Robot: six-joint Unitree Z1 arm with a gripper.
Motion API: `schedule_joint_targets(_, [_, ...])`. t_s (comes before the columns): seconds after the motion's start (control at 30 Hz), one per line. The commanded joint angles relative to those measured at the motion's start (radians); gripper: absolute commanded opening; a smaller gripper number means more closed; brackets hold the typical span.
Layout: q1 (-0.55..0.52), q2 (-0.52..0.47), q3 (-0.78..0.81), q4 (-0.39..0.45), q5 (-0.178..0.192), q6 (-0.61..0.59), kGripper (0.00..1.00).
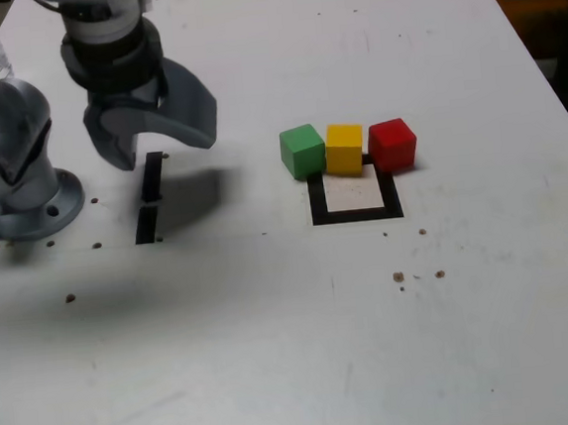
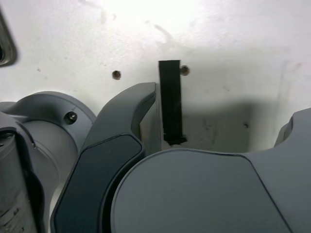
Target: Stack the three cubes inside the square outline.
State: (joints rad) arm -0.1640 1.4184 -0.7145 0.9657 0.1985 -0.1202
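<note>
The claw (image 1: pixel 154 144) hung wide apart, seemingly just above the table (image 1: pixel 276 352); the three cubes (image 1: pixel 345 148) sat well apart from it, toward the table's middle.

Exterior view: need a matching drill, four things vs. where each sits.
Things:
1. green cube
2. yellow cube
3. red cube
4. tool

Places:
A. middle of the row
B. above the tape strips
C. row's right end
D. row's left end

Pairs: 1-D, 2-A, 3-C, 4-B. Sides are the exterior view's.
</note>
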Motion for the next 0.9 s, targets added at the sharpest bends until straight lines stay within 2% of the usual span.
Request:
schedule_joint_targets(0.0, [0.0,0.003,-0.016,0.006,0.008,0.013,0.94])
schedule_joint_targets(0.17, [0.0,0.004,-0.102,0.054,0.014,0.056,0.94])
schedule_joint_targets(0.27, [-0.001,0.013,-0.174,0.078,-0.006,0.092,0.94])
schedule_joint_targets(0.43, [-0.008,0.065,-0.295,0.102,-0.08,0.159,0.94])
schedule_joint_targets(0.7, [-0.07,0.191,-0.512,0.206,-0.103,0.171,0.94])
schedule_joint_targets(0.87, [-0.102,0.273,-0.604,0.213,-0.131,0.168,0.94])
